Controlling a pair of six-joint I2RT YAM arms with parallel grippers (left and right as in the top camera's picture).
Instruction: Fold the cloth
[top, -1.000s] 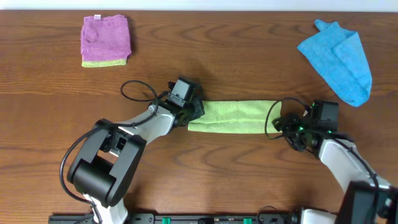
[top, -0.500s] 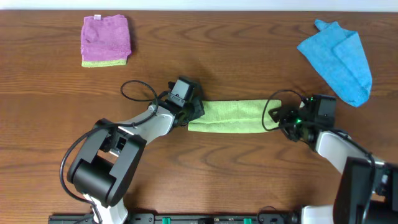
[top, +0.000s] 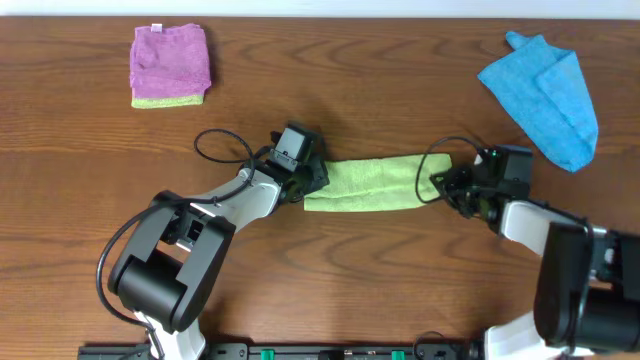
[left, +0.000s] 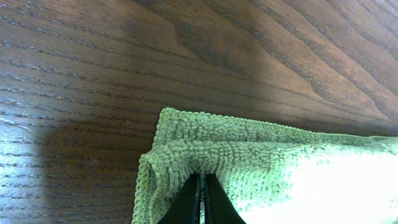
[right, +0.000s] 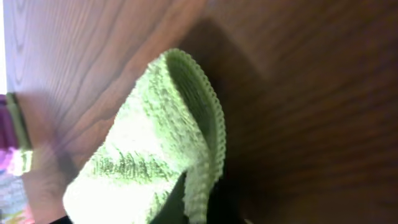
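Observation:
The cloth (top: 370, 184), light yellow-green terry, lies as a long narrow strip across the middle of the table. My left gripper (top: 312, 180) is shut on its left end; in the left wrist view the dark fingertips (left: 202, 180) pinch together on the cloth (left: 261, 162) just behind its rounded corner. My right gripper (top: 447, 186) is at the strip's right end. In the right wrist view the cloth's (right: 143, 149) hemmed edge runs down between the dark fingers of the shut right gripper (right: 200, 193), and that end curls up off the wood.
A purple folded cloth with a lime edge (top: 170, 65) sits at the back left. A bright blue cloth (top: 545, 95) lies crumpled at the back right. Black cables loop beside both wrists. Bare wood table (top: 330, 90) surrounds the strip.
My right gripper has moved up and left onto the strip's right end and shut on it; that end has shifted slightly. The left gripper has stayed put, still shut.

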